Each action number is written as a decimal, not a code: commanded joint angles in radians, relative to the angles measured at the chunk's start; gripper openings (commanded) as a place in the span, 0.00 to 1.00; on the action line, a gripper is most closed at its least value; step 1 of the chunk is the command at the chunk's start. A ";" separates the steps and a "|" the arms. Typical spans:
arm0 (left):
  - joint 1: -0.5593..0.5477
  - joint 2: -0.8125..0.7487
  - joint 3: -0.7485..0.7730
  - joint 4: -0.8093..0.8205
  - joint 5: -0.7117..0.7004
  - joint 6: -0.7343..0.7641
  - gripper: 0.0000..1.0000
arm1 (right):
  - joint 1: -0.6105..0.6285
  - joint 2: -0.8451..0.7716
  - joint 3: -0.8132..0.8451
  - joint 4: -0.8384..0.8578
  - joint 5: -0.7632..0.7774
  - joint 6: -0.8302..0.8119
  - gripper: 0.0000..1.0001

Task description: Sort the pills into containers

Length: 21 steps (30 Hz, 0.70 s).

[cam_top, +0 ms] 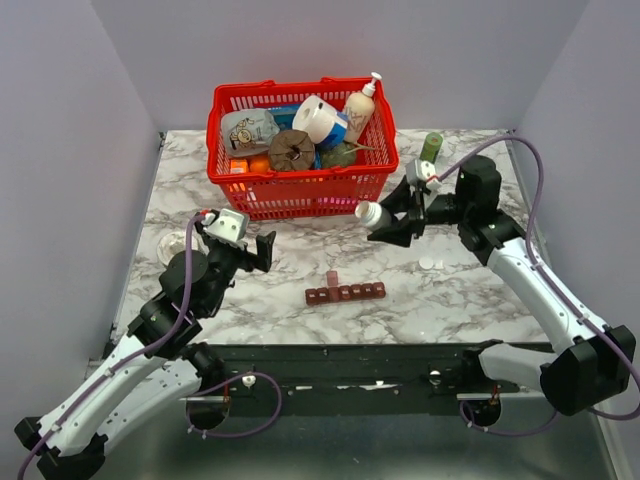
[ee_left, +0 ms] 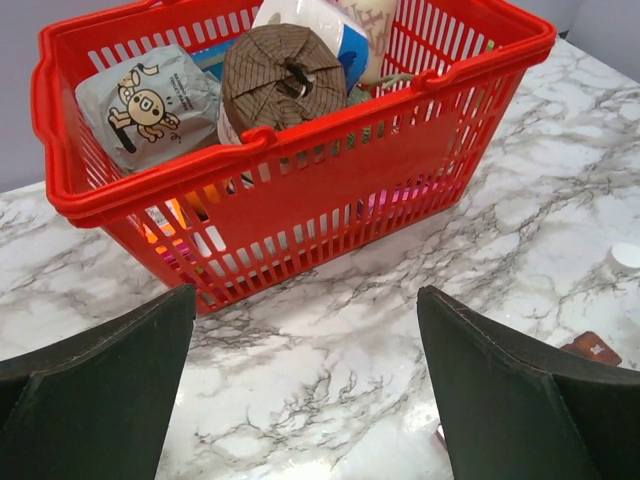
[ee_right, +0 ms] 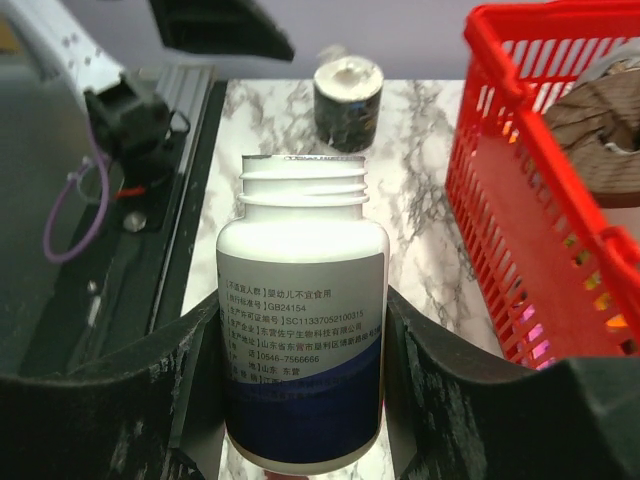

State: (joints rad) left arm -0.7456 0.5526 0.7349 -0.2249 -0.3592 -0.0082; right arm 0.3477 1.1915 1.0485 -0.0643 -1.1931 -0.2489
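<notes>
The containers (cam_top: 345, 293), a dark red-brown strip of small compartments, lie mid-table with one lid (cam_top: 331, 277) standing up; one end (ee_left: 590, 347) shows in the left wrist view. My right gripper (cam_top: 397, 215) (ee_right: 302, 300) is shut on a white pill bottle (cam_top: 372, 213) (ee_right: 302, 330), held roughly upright above the table by the basket's front right corner. The bottle's threaded neck has no cap. My left gripper (cam_top: 266, 247) (ee_left: 305, 295) hangs open and empty over bare marble, left of the strip. Two small white round pieces (cam_top: 430, 263) lie right of the strip; I cannot tell pill from cap.
A red mesh basket (cam_top: 300, 190) (ee_left: 330, 190) (ee_right: 520, 200) full of goods stands at the back centre. A small green bottle (cam_top: 431, 146) is at the back right, a clear dish (cam_top: 172, 243) at the left edge. A white disc (ee_left: 625, 257) lies on the marble.
</notes>
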 commanded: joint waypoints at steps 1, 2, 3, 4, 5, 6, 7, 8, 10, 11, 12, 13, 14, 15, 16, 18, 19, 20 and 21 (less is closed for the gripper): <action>0.005 -0.039 -0.072 0.079 -0.035 0.083 0.99 | 0.011 -0.004 -0.103 -0.094 -0.096 -0.300 0.16; 0.005 -0.042 -0.087 0.078 -0.038 0.086 0.99 | 0.017 0.003 -0.116 -0.110 -0.083 -0.334 0.16; 0.005 -0.042 -0.095 0.078 -0.041 0.089 0.99 | 0.019 0.013 -0.123 -0.167 -0.073 -0.416 0.16; 0.005 -0.043 -0.101 0.078 -0.043 0.096 0.99 | 0.022 0.038 -0.133 -0.201 -0.047 -0.456 0.16; 0.005 -0.045 -0.120 0.081 -0.046 0.099 0.99 | 0.028 0.051 -0.136 -0.231 -0.036 -0.495 0.16; 0.003 -0.045 -0.129 0.087 -0.049 0.100 0.99 | 0.033 0.062 -0.145 -0.265 -0.022 -0.545 0.16; 0.005 -0.048 -0.141 0.100 -0.052 0.102 0.99 | 0.033 0.069 -0.157 -0.266 -0.008 -0.553 0.16; 0.005 -0.051 -0.164 0.108 -0.063 0.100 0.99 | 0.037 0.080 -0.188 -0.264 0.012 -0.562 0.16; 0.005 -0.056 -0.187 0.143 -0.076 0.105 0.99 | 0.056 0.094 -0.212 -0.258 0.056 -0.586 0.16; 0.005 -0.059 -0.212 0.154 -0.084 0.109 0.99 | 0.079 0.109 -0.229 -0.255 0.113 -0.586 0.15; 0.005 -0.060 -0.221 0.165 -0.098 0.111 0.99 | 0.086 0.114 -0.235 -0.252 0.128 -0.583 0.15; 0.006 -0.060 -0.229 0.177 -0.101 0.114 0.99 | 0.096 0.121 -0.242 -0.249 0.141 -0.579 0.15; 0.006 -0.057 -0.239 0.182 -0.103 0.122 0.99 | 0.117 0.128 -0.245 -0.244 0.168 -0.573 0.15; 0.006 -0.054 -0.241 0.180 -0.109 0.123 0.99 | 0.128 0.137 -0.239 -0.249 0.182 -0.558 0.15; 0.006 -0.053 -0.244 0.179 -0.116 0.125 0.99 | 0.138 0.138 -0.239 -0.247 0.199 -0.556 0.15; 0.006 -0.049 -0.247 0.174 -0.136 0.139 0.99 | 0.171 0.157 -0.225 -0.255 0.253 -0.544 0.15; 0.006 -0.051 -0.246 0.171 -0.156 0.142 0.99 | 0.180 0.164 -0.217 -0.267 0.269 -0.544 0.15; 0.006 -0.060 -0.246 0.168 -0.164 0.143 0.99 | 0.191 0.174 -0.209 -0.278 0.292 -0.543 0.15; 0.006 -0.065 -0.247 0.168 -0.172 0.143 0.99 | 0.197 0.178 -0.203 -0.295 0.305 -0.543 0.15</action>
State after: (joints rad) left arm -0.7452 0.5068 0.4931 -0.0910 -0.4500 0.1070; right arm 0.5117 1.3426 0.8104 -0.3168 -0.9928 -0.7677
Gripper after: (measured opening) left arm 0.987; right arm 0.602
